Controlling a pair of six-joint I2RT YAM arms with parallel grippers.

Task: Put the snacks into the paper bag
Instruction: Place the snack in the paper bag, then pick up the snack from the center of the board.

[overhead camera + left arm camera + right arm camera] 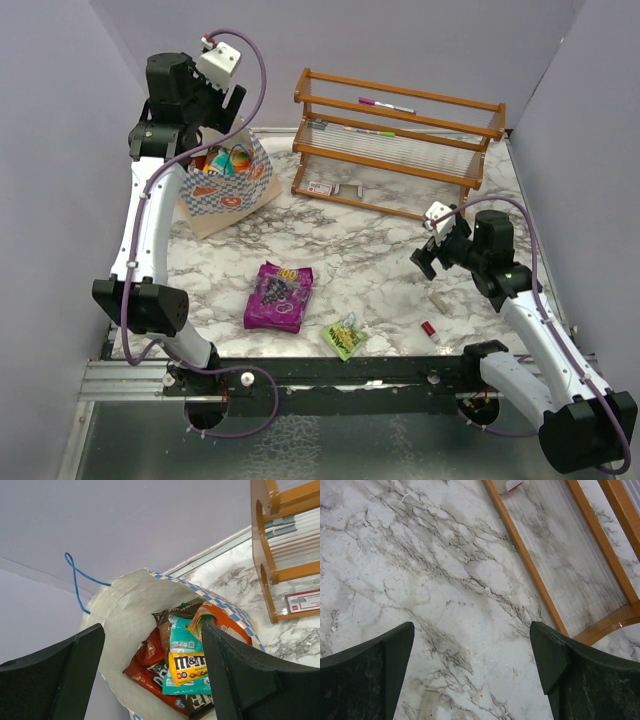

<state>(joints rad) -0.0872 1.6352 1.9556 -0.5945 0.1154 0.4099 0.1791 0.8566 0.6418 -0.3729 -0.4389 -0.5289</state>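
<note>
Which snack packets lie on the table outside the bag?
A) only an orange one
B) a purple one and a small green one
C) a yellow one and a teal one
B: the purple packet and the small green packet lie on the marble table, apart from the paper bag.

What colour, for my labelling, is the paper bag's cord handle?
Blue cord handle, clearest in left wrist view.

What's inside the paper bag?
The paper bag holds a yellow packet atop a teal packet, with a red packet, orange packet and brown packet beside them; anything underneath is covered.

Purple packet (279,297), light-green packet (344,338) lie outside paper bag (225,197).
</note>
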